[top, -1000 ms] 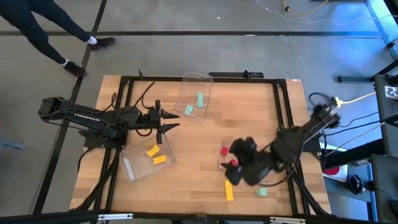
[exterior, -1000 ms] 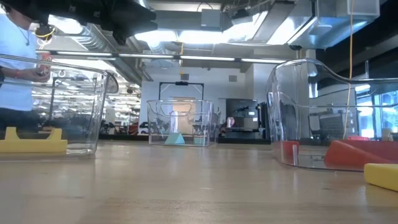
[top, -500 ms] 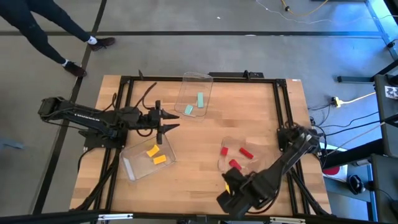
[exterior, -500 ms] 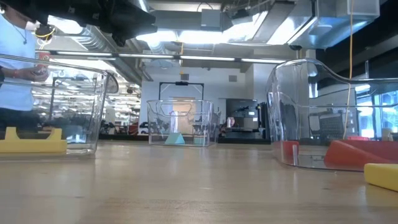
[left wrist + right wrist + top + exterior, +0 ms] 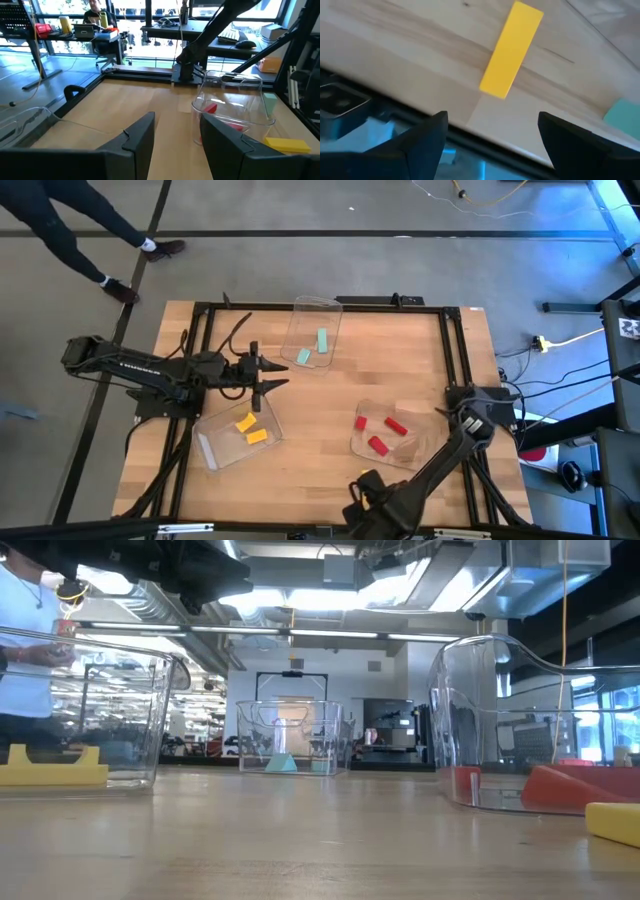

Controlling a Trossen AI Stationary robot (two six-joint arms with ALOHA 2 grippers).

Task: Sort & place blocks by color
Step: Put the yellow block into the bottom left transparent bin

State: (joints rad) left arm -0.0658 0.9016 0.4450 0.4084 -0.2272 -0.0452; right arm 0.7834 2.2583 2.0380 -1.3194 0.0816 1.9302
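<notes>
The right claw [image 5: 368, 502] sits low at the bottom centre of the high view, its dark fingers spread wide with nothing between them. Its wrist view shows what the overhead hides: a smooth yellow bar [image 5: 512, 48] lying flat on the pale wood-grain surface [image 5: 420, 45], just beyond the fingers, with a corner of a mint block [image 5: 624, 116] at the right edge.

The left claw [image 5: 268, 375] hovers at left centre, fingers parted and empty.

Three clear plastic trays rest on the surface. The one in the lower left [image 5: 215, 450] holds two yellow blocks [image 5: 245, 421]. The one at upper centre [image 5: 310, 310] holds two mint blocks [image 5: 322, 340]. The one at right centre [image 5: 420, 450] holds three red blocks [image 5: 377, 444].

The low view shows the trays' glossy, rounded walls side-on, with a red block [image 5: 575, 787] inside the right one and a loose yellow end [image 5: 612, 820] on the surface beside it.
</notes>
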